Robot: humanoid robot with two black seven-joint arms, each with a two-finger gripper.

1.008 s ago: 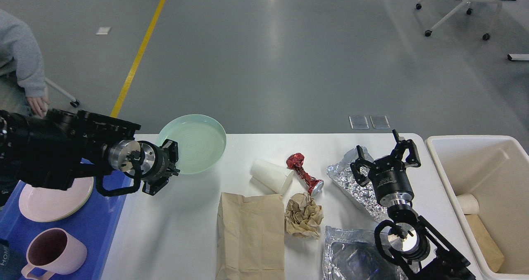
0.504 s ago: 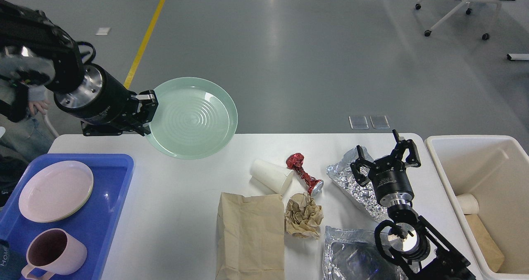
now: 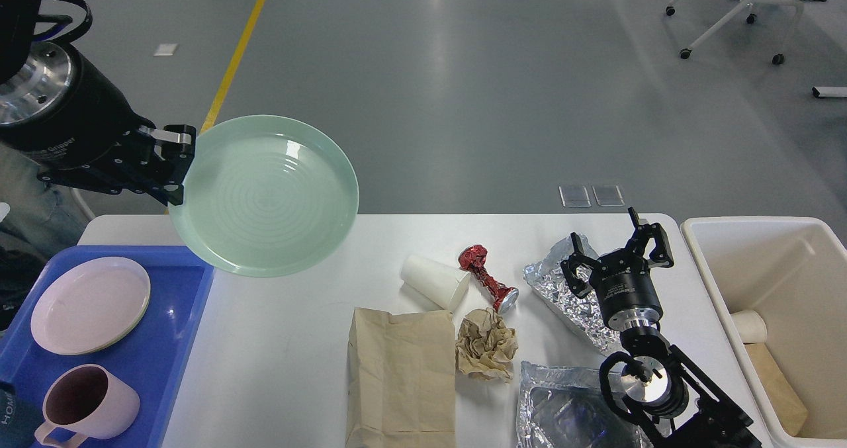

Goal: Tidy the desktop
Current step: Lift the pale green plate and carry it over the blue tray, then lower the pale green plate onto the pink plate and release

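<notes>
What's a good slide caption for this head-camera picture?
Left gripper lifts a green plate above the desktop; right gripper hovers open.

two plates [image 3: 263, 195], two paper cups [image 3: 435, 281], two mugs [image 3: 86, 405], two foil sheets [image 3: 569, 292]

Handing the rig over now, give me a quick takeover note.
Left gripper: shut on the green plate, held in the air near the blue tray.
Right gripper: open, empty, over the foil.
Done: pink plate and pink mug are in the tray.
Left on the desktop: paper cup, crushed can, paper bag, crumpled paper, foil.
</notes>
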